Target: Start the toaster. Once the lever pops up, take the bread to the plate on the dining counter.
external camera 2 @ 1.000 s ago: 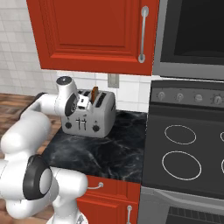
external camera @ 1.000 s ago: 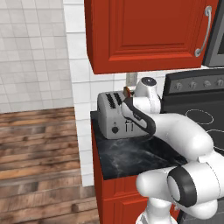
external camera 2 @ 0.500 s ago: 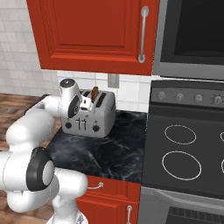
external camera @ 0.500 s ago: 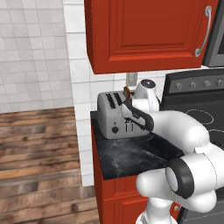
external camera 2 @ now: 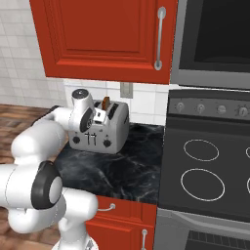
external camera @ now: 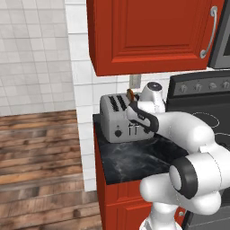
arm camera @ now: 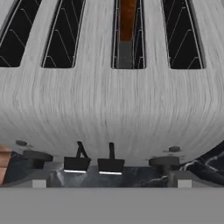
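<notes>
Standing near the back left corner of the black marbled worktop [external camera: 134,157], the toaster [external camera: 117,117] faces forward with its two round black knobs and two small dark levers on the front panel. One slice of bread [external camera 2: 106,103] stands upright in a slot, its brown crust poking above the top; in the hand view the bread [arm camera: 127,19] sits in the third slot from the left, while the other three slots show bare wire guides. The gripper [external camera: 133,109] hangs over the front upper edge of the toaster, pointing down along its face, and from the right base view the gripper [external camera 2: 97,116] sits just above the levers, close to the bread. Whether its fingers are spread or closed I cannot tell, since the wrist and hand cover them in both base views and the fingertips do not show clearly in the hand view. Seen from the hand, the two levers [arm camera: 93,164] lie side by side low on the front, between the knobs. Red wall cabinets [external camera: 148,36] hang above the worktop, a wall outlet [external camera 2: 126,89] sits behind the toaster, and a black stove [external camera 2: 210,171] adjoins the worktop's right edge.
</notes>
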